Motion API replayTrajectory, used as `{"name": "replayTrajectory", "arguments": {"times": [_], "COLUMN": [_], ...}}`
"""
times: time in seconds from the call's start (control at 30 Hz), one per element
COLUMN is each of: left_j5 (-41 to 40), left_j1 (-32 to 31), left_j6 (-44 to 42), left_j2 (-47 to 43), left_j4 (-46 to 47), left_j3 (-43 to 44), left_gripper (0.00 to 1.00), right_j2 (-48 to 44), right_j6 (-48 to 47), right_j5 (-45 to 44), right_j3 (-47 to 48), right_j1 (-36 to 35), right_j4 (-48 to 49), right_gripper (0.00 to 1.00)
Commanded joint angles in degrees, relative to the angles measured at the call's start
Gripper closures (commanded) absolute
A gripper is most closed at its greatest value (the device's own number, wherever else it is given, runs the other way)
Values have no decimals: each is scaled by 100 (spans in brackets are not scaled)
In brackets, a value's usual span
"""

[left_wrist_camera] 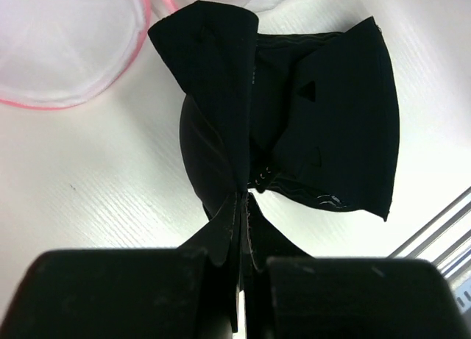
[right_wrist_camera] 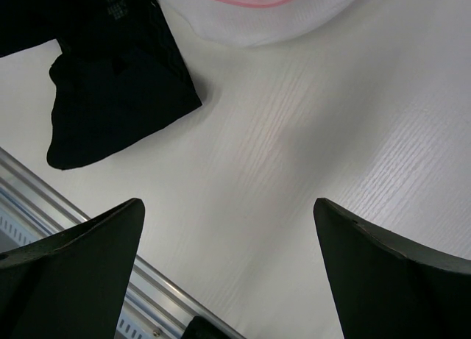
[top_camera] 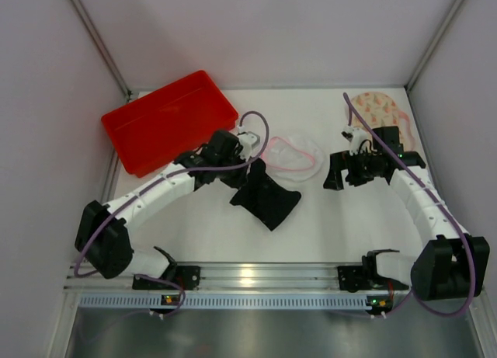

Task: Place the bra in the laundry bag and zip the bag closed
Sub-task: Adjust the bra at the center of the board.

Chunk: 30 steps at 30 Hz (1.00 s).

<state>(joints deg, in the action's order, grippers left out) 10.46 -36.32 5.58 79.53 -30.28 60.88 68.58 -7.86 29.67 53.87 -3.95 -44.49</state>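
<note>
The black bra [top_camera: 265,199] hangs folded from my left gripper [top_camera: 242,174], which is shut on its upper edge, just left of the laundry bag. In the left wrist view the bra [left_wrist_camera: 324,118] spreads out beyond the pinched gripper [left_wrist_camera: 245,207]. The laundry bag [top_camera: 293,154], white see-through mesh with pink edging, lies flat on the table at centre; it also shows in the left wrist view [left_wrist_camera: 66,45] and in the right wrist view [right_wrist_camera: 257,8]. My right gripper [top_camera: 334,175] is open and empty just right of the bag, above bare table [right_wrist_camera: 228,229]. The bra [right_wrist_camera: 110,96] shows at that view's upper left.
A red tray [top_camera: 167,121] stands at the back left. A peach patterned fabric piece with pink trim [top_camera: 373,109] lies at the back right behind my right arm. The metal rail [top_camera: 256,276] runs along the table's near edge. Grey walls close in the sides.
</note>
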Motion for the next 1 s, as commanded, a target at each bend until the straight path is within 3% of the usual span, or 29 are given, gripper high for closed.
{"name": "replayTrajectory", "arguments": {"times": [0.0,0.3,0.57,0.87,0.97], "left_j5": [-799,-1476,-1389,-1248,-1370], "left_j1": [-445,-1658,-2195,-2380,-2371], "left_j6": [-93,118,276,364,364], "left_j2": [194,1266,2066,2243,1946], "left_j4": [-215,-452,-452,-452,-461], "left_j3": [380,1013,1452,1690,1664], "left_gripper": [100,100,100,100,85], "right_j2": [-125,-160,-204,-222,-231], "right_j6": [12,39,47,56,91], "right_j5": [83,13,-58,-111,-172], "right_j3": [10,1,1,-17,-34], "right_j1": [69,69,113,122,131], "right_j4": [239,248,239,265,274], "right_gripper": [1,1,1,1,1]}}
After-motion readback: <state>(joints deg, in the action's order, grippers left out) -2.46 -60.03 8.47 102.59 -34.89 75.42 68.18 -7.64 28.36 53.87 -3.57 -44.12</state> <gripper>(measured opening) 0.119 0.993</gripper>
